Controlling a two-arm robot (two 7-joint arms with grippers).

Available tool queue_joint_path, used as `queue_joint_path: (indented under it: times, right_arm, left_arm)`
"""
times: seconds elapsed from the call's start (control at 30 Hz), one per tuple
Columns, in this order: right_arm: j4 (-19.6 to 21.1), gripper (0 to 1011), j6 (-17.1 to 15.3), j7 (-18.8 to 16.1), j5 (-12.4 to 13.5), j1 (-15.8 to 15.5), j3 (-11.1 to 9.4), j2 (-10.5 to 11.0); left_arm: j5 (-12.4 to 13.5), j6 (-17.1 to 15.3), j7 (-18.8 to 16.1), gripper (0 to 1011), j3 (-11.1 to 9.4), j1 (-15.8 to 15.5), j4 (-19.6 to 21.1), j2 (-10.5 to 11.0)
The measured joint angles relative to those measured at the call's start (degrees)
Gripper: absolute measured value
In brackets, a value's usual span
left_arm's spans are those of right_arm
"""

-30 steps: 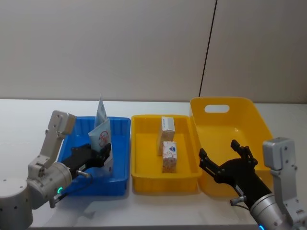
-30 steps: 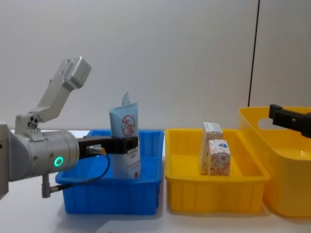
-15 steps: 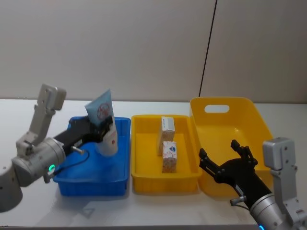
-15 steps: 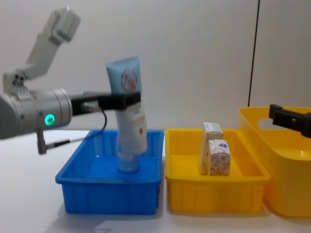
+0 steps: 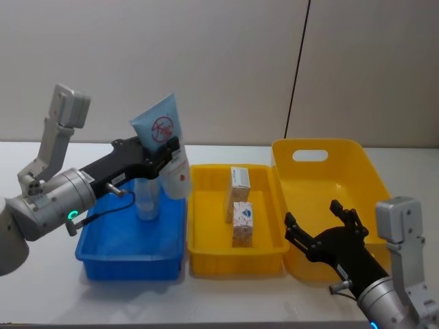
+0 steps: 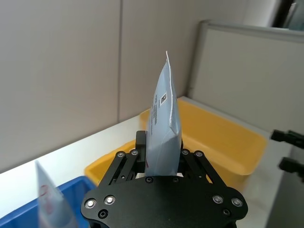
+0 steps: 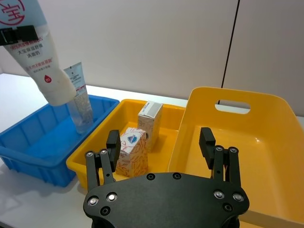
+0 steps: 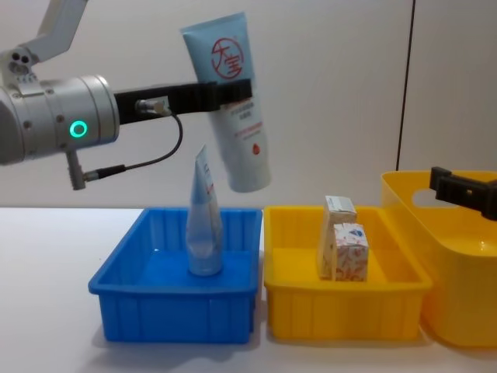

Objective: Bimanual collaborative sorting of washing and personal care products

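The tube (image 8: 247, 148) is clear of the blue tray (image 8: 175, 318) now; a second ago it stood low inside, next to the other tube (image 8: 205, 233). My left gripper (image 8: 229, 92) pinches it at mid-body, tilted, cap down, high above the tray's right edge. I judge the carry has begun, toward the yellow tray (image 8: 345, 315) holding two cartons (image 8: 350, 252). My right gripper (image 5: 310, 211) hangs spread by the big bin (image 5: 322, 147).

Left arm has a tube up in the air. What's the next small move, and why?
Probably carry the tube rightward, toward the right gripper. The left gripper is shut on it, clear above the blue tray, and the right gripper hangs open by the large yellow bin.
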State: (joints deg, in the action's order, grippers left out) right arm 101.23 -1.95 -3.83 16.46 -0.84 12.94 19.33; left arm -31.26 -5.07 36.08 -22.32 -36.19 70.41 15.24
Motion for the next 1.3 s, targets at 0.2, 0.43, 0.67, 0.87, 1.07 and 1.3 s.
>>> queue_joint_path:
  times: [0.2,0.43,0.67,0.87,1.07,1.3]
  right_arm:
    - [0.00,1004,0.00,0.00,0.00,0.00,0.00,0.00]
    - [0.00,1003,0.00,0.00,0.00,0.00,0.00,0.00]
    - [0.00,1003,0.00,0.00,0.00,0.00,0.00,0.00]
    - [0.30,1003,-0.32,-0.34,0.13,-0.02,-0.06,0.12]
    - [1.57,1004,-2.28,-2.16,1.26,-0.05,-0.34,1.13]
    - [3.76,1004,-5.55,-5.17,3.24,-0.04,-0.78,2.77]
  left_arm:
    - [-2.06,-0.97,3.54,285,-0.83,-0.69,-0.64,-0.36]
    - [-4.59,-2.89,8.16,285,-2.28,-1.40,-2.62,-1.17]
    - [-6.51,-4.59,12.01,285,-4.17,-1.89,-5.11,-2.27]
    - [-7.36,-5.27,13.74,285,-5.09,-2.07,-6.31,-2.79]
    - [-7.85,-5.69,14.75,285,-5.60,-2.17,-6.93,-3.09]
    - [-8.26,-6.00,15.59,285,-6.03,-2.24,-7.50,-3.33]
